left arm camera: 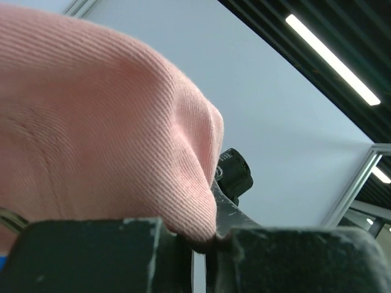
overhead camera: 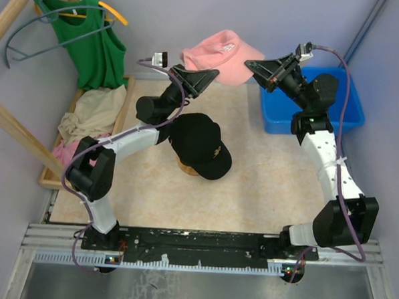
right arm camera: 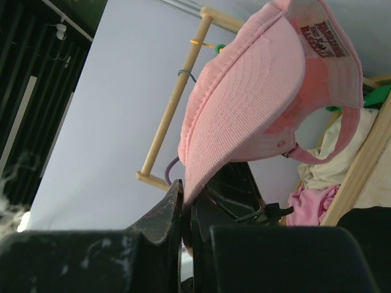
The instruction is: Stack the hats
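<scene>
The pink cap (overhead camera: pixel 221 53) hangs in the air at the back middle, held between both grippers. My left gripper (overhead camera: pixel 213 75) is shut on its crown fabric (left arm camera: pixel 122 134), pinched between the jaws (left arm camera: pixel 204 244). My right gripper (overhead camera: pixel 249 64) is shut on the edge of its brim (right arm camera: pixel 244 104), pinched at the jaw tips (right arm camera: pixel 188 207). The black cap with gold emblem (overhead camera: pixel 200 144) sits mid-table on top of a tan cap, of which only an edge (overhead camera: pixel 185 167) shows. The dark green cap is hidden.
A blue bin (overhead camera: pixel 349 107) stands at the back right under the right arm. A wooden tray (overhead camera: pixel 51 176) with cream and pink cloths lies at the left. A green sleeveless top (overhead camera: pixel 94 47) hangs on a hanger from the wooden rack at the back left.
</scene>
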{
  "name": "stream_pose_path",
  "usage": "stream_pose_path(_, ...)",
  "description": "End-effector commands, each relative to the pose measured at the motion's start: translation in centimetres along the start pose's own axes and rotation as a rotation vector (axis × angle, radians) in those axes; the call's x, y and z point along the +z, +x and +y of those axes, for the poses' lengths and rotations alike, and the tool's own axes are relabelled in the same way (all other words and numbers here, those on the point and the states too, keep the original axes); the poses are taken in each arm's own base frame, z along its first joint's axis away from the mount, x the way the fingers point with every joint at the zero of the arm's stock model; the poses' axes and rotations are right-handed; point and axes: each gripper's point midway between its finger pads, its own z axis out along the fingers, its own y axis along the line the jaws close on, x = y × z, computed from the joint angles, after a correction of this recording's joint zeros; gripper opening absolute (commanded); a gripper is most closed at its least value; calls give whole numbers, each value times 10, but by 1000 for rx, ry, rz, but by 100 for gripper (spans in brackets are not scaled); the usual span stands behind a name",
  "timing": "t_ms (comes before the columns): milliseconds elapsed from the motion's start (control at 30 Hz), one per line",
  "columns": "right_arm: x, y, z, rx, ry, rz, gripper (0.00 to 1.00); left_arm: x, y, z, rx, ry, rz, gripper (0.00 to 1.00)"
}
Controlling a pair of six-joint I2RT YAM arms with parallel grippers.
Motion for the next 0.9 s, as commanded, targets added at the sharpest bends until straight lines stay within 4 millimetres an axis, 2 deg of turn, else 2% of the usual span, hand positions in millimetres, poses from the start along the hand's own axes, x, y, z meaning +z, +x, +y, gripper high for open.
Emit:
stream_pose_path(0, -4, -27, 37, -100, -83, -121, 0, 7, 0, -42, 71, 113, 80, 5)
stream_pose_path(67, -4, -27, 37, -95, -84, -123, 0, 8, 0, -41, 65, 112, 84, 4)
stream_pose_path(133, -4, -28, 37, -97, -82, -122, 0, 9, 2, -42, 65, 118, 101, 7)
stream_pose_path(300, -8, -33, 42, -83, -111, -130, 0, 8, 6, -37, 123, 70, 162, 28)
stream_pose_path(400, -12, -42, 50, -88, -131, -141, 0, 7, 11, -26, 201, -20, 266, 36)
stream_pose_path(467, -14, -49, 56, -92, -140, -148, 0, 2, 15, -17, 225, -81, 321, 42)
stream_pose_path(633, -16, -56, 66, -80, -181, -155, 0, -22, 21, -7, 197, -138, 391, 44)
stream_pose_path(733, -18, -58, 67, -61, -197, -151, 0, -37, 11, -3, 139, -179, 380, 48)
stream_pose_path(867, -20, -56, 73, -22, -237, -133, 0, -55, -13, -5, -3, -166, 294, 50)
